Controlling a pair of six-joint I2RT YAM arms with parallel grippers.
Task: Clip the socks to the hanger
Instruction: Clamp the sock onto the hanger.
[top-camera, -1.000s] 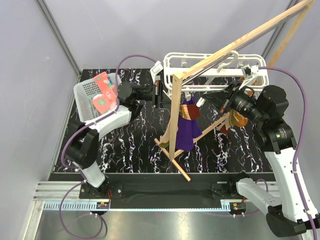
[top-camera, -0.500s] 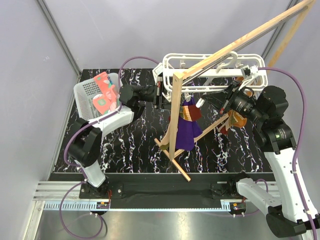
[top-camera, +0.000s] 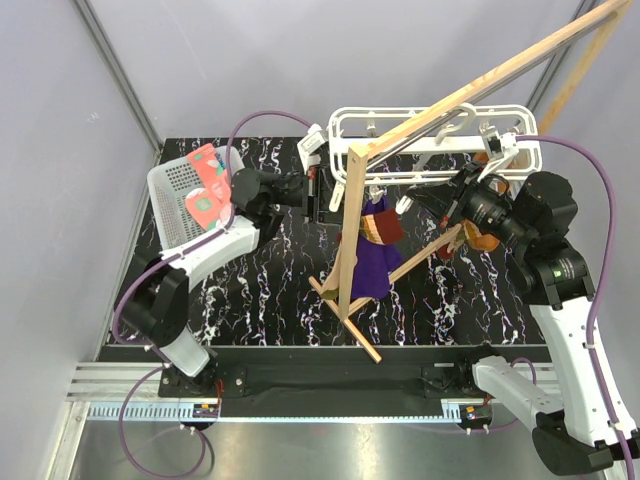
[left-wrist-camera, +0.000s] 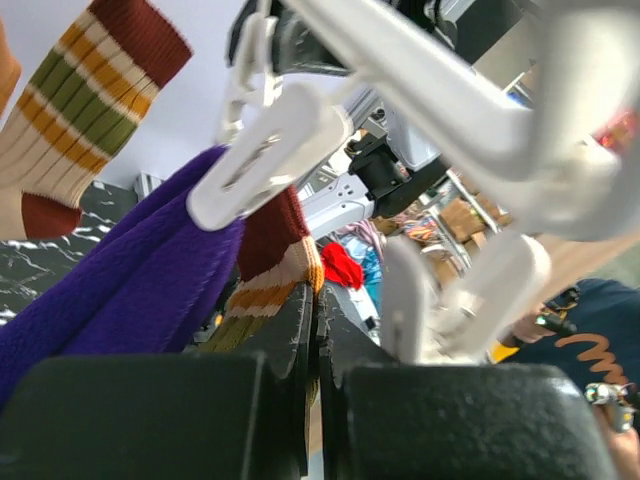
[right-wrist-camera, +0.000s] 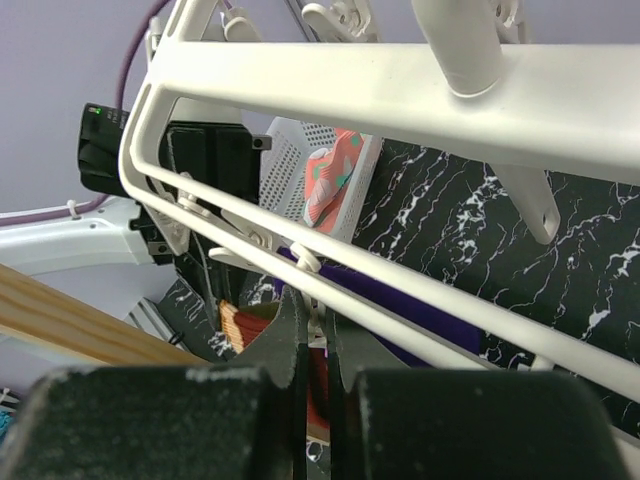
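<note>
Hanger (top-camera: 420, 147) hardly moved; left gripper (left-wrist-camera: 316, 330) closed, contents unclear.

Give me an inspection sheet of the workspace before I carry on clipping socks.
Surface: black white-veined tabletop, nothing spilled.
Job's things: white plastic drying hanger hangs on the light wooden rail stand; pink patterned socks lie in the white perforated plastic basket; tan striped socks hang beside the plain purple cloth.
Clutter: the stand, basket and purple cloth above; orange-brown cloth by the right arm.
Grippers: left claw shut near the hanger's left end; right claw shut beneath its bars; whether either grips anything cannot be told.
Cables: purple cables loop from both arms, no snag seen.
Surroundings: pale grey walls; metal rail at the near edge.
</note>
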